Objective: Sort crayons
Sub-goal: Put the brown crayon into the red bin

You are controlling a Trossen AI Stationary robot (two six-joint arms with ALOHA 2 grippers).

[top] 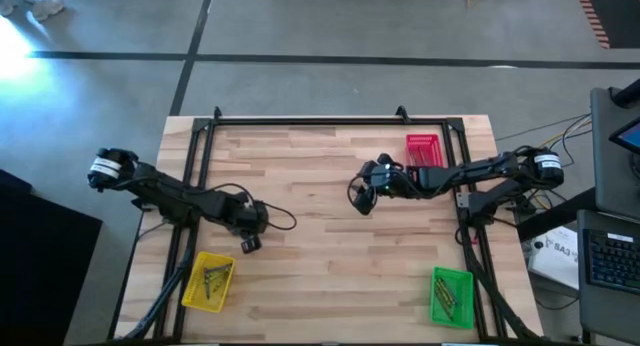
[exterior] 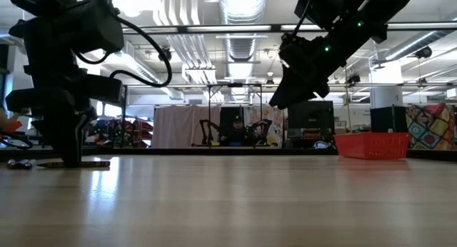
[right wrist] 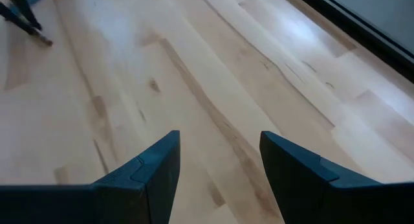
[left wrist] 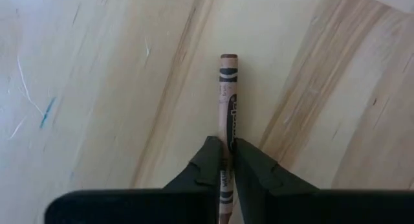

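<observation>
Fingers of the left gripper [left wrist: 225, 160] are clamped on one brown crayon [left wrist: 228, 94]; right gripper [right wrist: 218, 160] fingers stand apart, holding nothing. Three trays [top: 422, 146] lie around.

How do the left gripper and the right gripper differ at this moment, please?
The left gripper is shut on a brown crayon; the right gripper is open and holds nothing. The left gripper is down at the table, near the yellow tray; the right gripper hangs above the table, beside the red tray. Both have two dark fingers.
</observation>
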